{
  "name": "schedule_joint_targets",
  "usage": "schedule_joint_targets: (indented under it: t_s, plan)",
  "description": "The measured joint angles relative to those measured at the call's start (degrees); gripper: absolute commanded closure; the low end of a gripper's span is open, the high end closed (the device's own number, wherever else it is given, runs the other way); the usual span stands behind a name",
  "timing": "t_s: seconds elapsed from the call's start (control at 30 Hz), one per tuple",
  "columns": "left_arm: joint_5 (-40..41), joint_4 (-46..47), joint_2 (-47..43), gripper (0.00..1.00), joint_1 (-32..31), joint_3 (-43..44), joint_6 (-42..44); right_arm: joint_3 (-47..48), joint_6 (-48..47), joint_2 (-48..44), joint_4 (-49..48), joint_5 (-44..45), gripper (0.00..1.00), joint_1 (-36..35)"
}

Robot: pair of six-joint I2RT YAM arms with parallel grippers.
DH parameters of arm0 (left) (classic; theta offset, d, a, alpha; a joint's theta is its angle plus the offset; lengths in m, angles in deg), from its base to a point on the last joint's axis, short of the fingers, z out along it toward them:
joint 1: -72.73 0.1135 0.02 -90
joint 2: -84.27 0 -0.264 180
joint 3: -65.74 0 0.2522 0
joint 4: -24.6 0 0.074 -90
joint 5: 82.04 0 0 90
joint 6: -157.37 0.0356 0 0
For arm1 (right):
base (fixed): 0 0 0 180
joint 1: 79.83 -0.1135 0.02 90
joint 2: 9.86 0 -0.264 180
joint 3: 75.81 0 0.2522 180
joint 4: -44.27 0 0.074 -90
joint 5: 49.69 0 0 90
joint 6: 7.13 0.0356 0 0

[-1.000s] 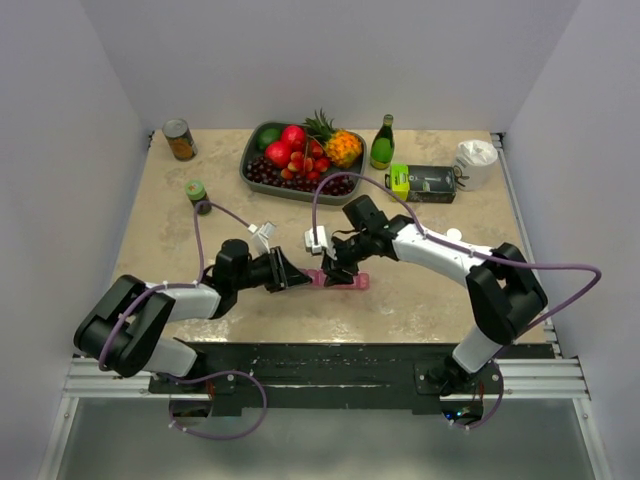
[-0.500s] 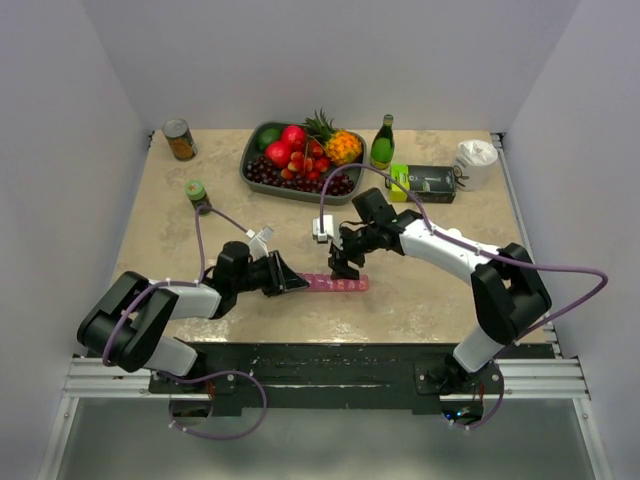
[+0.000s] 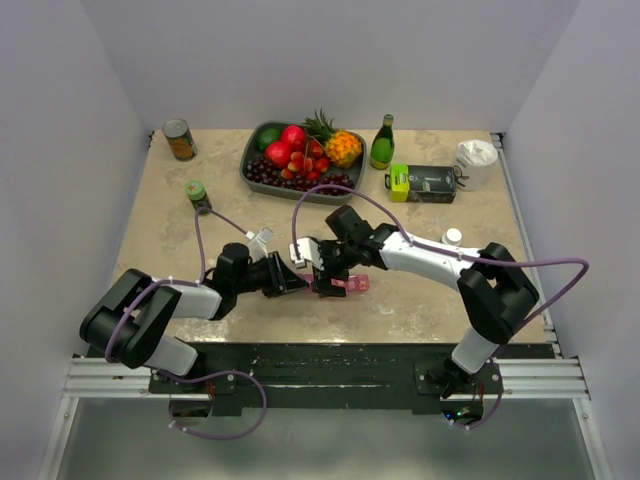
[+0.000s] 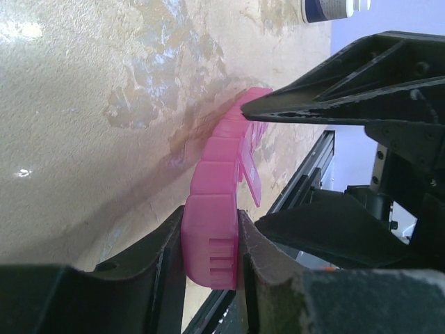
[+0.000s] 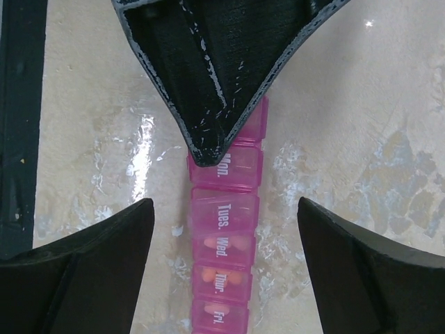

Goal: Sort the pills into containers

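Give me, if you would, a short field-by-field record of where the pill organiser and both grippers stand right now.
Containers: pink pill organiser, tilted, its gripped end held up off the table
Left arm: left gripper shut on one end of the strip
Right arm: right gripper open, jaws spread wide over the strip, gripping nothing
Contents: orange pills visible through the Wed. and Thur. lids

- A slim pink translucent plastic pill-organiser strip (image 5: 224,216) is held tilted, one end pinched in the left gripper (image 4: 211,240). Its day-labelled compartments run between the spread fingers of the right gripper (image 5: 224,209).
- Orange pills (image 5: 224,245) sit in the Wed and Thur compartments.
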Motion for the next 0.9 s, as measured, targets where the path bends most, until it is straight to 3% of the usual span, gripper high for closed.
schedule_joint_targets:
  t_s: [0.17,0.43,0.9]
  plan:
    - [-0.15,0.55,0.22,1.0,0.0,-0.04,-0.31,-0.02,1.03,1.36,-0.94,2.71,0.23,-0.68]
    - [0.09,0.79,0.76,1.0,0.04,-0.07,-0.31,-0.02,2.69,1.46,-2.03,5.01,0.48,-0.55]
    - [0.07,1.16,2.54,1.0,0.74,-0.07,-0.24,-0.02,4.79,-0.5,-3.19,6.32,0.55,4.17]
